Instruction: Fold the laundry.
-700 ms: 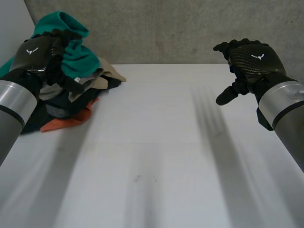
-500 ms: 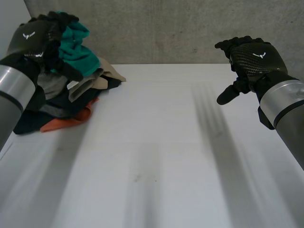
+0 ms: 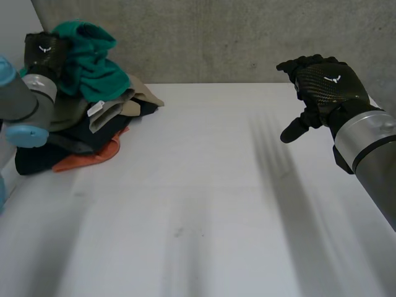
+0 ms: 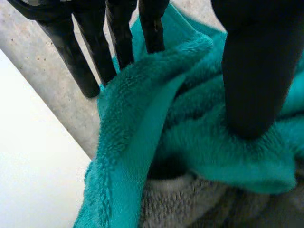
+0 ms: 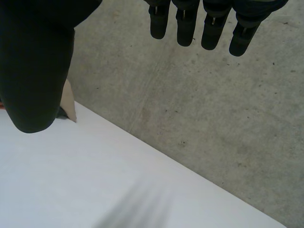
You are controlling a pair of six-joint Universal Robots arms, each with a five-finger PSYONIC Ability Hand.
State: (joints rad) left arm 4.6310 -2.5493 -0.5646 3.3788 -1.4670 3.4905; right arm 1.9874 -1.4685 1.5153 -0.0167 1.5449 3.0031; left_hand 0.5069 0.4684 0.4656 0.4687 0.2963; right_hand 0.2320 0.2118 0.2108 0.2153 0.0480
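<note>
A heap of laundry [image 3: 93, 133] lies at the table's far left corner, topped by a teal towel [image 3: 93, 59]. My left hand [image 3: 42, 52] is at the heap's top, on the towel's left side. In the left wrist view its straight fingers [image 4: 118, 42] stand behind a raised fold of the teal towel [image 4: 142, 142] and its thumb [image 4: 251, 71] rests on the cloth in front; the fold is not squeezed. My right hand [image 3: 325, 83] hovers open above the table's far right, holding nothing, with fingers [image 5: 190, 23] and thumb [image 5: 33, 61] spread.
Under the teal towel lie a grey fleecy piece [image 4: 190, 204], a beige cloth [image 3: 139, 96], dark garments and an orange one [image 3: 86, 159]. The white table [image 3: 204, 185] stretches bare from the heap to the right arm. A concrete wall [image 3: 216, 37] stands behind.
My left hand moved from the heap's front, passed over its top and now sits at the teal towel's far left side. The right hand barely shifted.
</note>
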